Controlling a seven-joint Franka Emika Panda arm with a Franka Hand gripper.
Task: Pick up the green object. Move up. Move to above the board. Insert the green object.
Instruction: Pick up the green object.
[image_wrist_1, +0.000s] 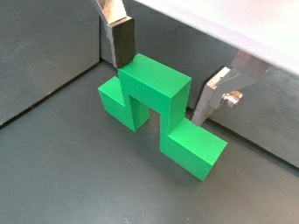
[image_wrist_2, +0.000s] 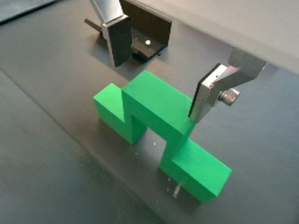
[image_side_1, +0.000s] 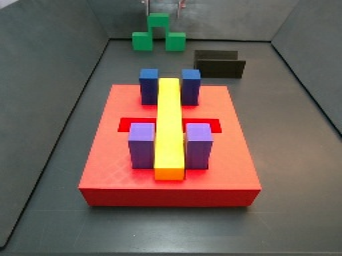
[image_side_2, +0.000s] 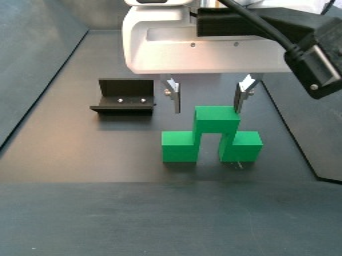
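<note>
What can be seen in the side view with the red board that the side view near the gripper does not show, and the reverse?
Only the board view shows the board with its blue blocks, purple blocks and yellow bar. The close side view shows the gripper, open, its fingers on either side of the raised middle cube. Both side views show the green object on the floor and the fixture.
</note>
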